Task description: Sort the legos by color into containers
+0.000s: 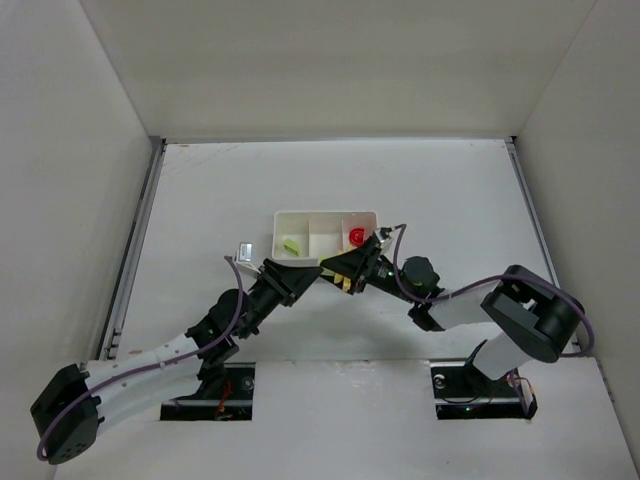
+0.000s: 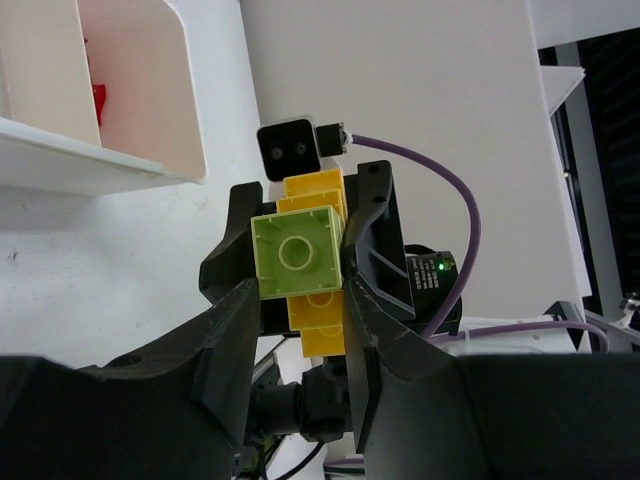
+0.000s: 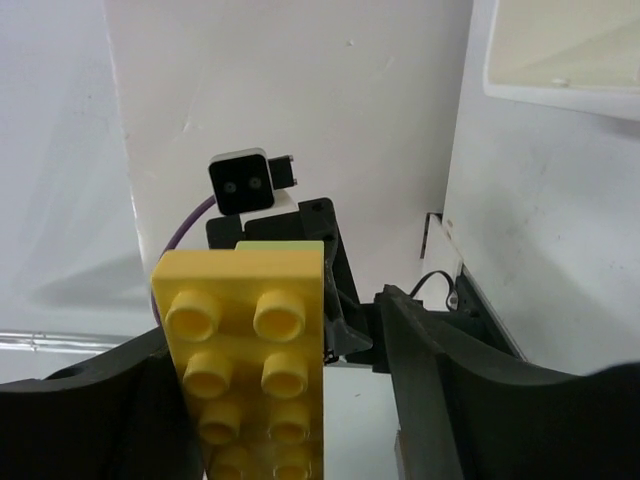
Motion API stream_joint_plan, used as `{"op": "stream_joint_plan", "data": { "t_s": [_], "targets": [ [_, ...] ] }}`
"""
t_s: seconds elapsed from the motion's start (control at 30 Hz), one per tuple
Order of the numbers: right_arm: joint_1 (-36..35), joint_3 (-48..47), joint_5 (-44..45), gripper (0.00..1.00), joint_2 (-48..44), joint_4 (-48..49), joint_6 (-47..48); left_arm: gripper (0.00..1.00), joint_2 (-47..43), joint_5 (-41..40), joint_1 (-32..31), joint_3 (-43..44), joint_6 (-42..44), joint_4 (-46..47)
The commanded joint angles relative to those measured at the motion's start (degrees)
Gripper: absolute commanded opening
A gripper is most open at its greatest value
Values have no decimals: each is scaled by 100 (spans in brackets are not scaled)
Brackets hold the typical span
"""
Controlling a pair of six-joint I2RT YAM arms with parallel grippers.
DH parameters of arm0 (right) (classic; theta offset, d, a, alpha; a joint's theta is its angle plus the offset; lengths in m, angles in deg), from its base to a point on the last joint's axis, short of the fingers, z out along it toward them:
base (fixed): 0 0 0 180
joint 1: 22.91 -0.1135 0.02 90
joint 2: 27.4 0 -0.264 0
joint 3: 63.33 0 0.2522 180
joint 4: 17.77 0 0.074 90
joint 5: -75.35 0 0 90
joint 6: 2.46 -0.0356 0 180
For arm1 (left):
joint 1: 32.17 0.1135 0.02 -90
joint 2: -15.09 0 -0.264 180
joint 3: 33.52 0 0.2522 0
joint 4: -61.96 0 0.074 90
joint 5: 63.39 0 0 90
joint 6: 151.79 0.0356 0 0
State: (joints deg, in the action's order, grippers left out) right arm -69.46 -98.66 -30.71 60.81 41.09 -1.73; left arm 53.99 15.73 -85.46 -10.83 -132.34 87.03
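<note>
The left gripper (image 2: 300,292) has its jaws closed on the light green brick (image 2: 298,252), which is joined to a yellow brick (image 3: 255,350); the right gripper (image 3: 285,345) has its jaws open around that yellow brick.

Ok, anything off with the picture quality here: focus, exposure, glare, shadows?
Top view: soft, even light with no glare, but what lies in the tray looks tiny. Left wrist view: the green brick is sharp, while the left claw is dark and blurred up close. Right wrist view: the yellow brick fills the foreground, slightly soft and cropped at the bottom; the right claw is a dark blur.
</note>
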Motion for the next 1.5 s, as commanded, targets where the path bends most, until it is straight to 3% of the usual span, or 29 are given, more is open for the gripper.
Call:
{"op": "stream_joint_plan", "data": {
  "t_s": [0.0, 0.17, 0.27, 0.47, 1.0, 1.33, 1.47],
  "targets": [
    [-8, 64, 67, 68, -251, 130, 279, 20, -136, -20, 52, -84, 41, 485],
    [18, 82, 67, 78, -549, -151, 463, 19, -145, -73, 52, -137, 6, 415],
    [97, 152, 120, 78, -795, -423, 586, 19, -163, -73, 35, -146, 5, 389],
    [150, 205, 173, 71, -1059, -872, 753, 19, -181, -73, 35, -111, 23, 353],
    [150, 82, 234, 33, -1262, -1250, 965, 18, -75, -73, -27, -49, 41, 397],
    [379, 319, 226, 30, -1692, -1276, 991, 17, -558, -301, 122, -207, 67, 249],
    [422, 354, 208, 30, -1780, -1329, 1044, 17, -611, -170, 456, 20, 304, -111]
  ]
}}
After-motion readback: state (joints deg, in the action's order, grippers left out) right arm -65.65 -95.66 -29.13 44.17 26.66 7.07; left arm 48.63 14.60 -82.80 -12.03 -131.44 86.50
